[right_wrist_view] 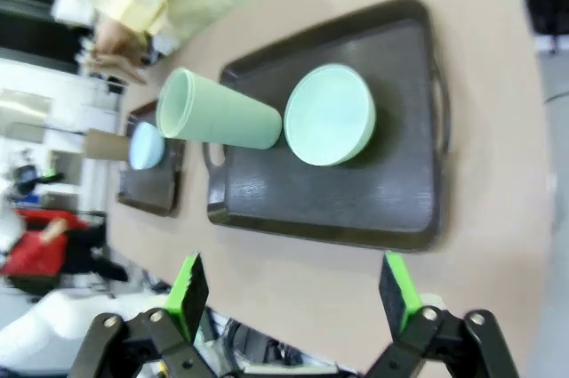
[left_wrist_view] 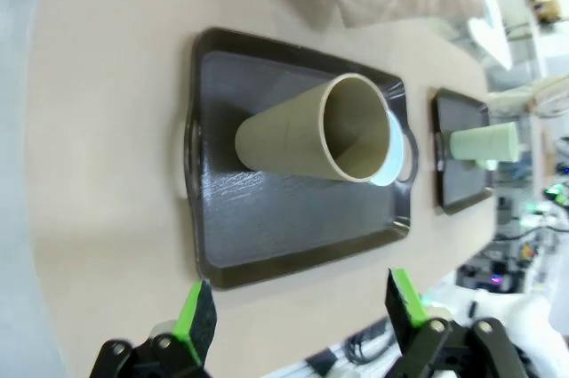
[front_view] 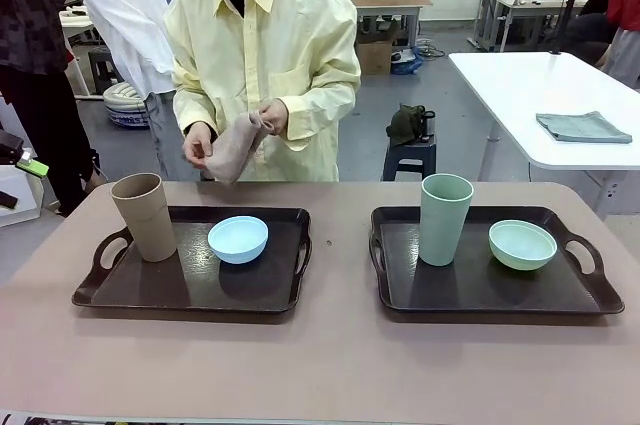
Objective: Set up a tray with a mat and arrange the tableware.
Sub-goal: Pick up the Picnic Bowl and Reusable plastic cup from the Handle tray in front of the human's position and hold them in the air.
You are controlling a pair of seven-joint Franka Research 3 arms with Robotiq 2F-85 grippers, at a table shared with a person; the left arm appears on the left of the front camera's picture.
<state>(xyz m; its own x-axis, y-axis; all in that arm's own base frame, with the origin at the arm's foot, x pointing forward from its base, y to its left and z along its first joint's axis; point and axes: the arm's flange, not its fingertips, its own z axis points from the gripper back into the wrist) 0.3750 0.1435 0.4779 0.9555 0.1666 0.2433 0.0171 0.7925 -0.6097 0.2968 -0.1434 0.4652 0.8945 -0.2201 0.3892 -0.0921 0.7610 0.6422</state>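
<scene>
The tan surface (front_view: 330, 365) carries two dark handled trays side by side, well apart. A person (front_view: 262, 35) stands at the far edge with both hands (front_view: 198, 142) on a folded taupe mat (front_view: 235, 145), which is held in the air and not on any tray.

The left tray (front_view: 180, 303) has the tan cup (front_view: 143, 215) upright at its left end and the light blue bowl (front_view: 238, 239) just beside it. The right tray (front_view: 480, 295) has the pale green cup (front_view: 445, 218) upright and the pale green bowl (front_view: 522, 244) to its right.

The left gripper (left_wrist_view: 300, 307) hangs off to the left of the left tray, jaws wide open and empty. The right gripper (right_wrist_view: 292, 292) hangs clear of the right tray, also wide open and empty.

Main risk, as a judgement: both trays are already full, so the mat has nowhere to lie until the tableware is cleared.
- **Cups:** they are tall and narrow-based, so a nudge from a pad, or sliding the mat under them, likely tips them.
- **Bowls:** they are shallow, the rim grasp is thin, and they could slip or skid.
- **Person:** reaching in while the person lowers the mat risks contact with the hands.
</scene>
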